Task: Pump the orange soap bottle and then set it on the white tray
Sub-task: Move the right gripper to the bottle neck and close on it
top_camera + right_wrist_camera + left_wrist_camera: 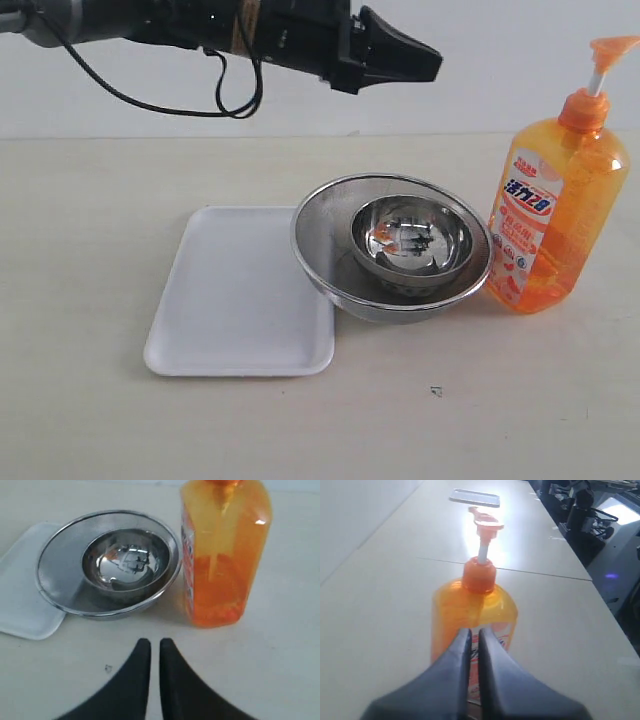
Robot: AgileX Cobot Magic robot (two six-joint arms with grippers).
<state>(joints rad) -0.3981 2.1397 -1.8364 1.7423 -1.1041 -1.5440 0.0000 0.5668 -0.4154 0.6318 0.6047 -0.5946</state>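
Left gripper (pixel 425 62), jaws pressed together on nothing, is held level in the air, pointing toward the orange soap bottle (pixel 555 215); the right gripper (pixel 154 642), likewise closed and empty, is seen near its base, not touching. The bottle is stood upright on the pale worktop (pixel 90 200), just beside two nested steel bowls (pixel 325 250), whose outer rim overhangs the white tray (pixel 235 300).

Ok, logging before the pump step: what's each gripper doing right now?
Left gripper: closed, holding nothing.
Right gripper: closed, holding nothing, clear of the orange soap bottle.
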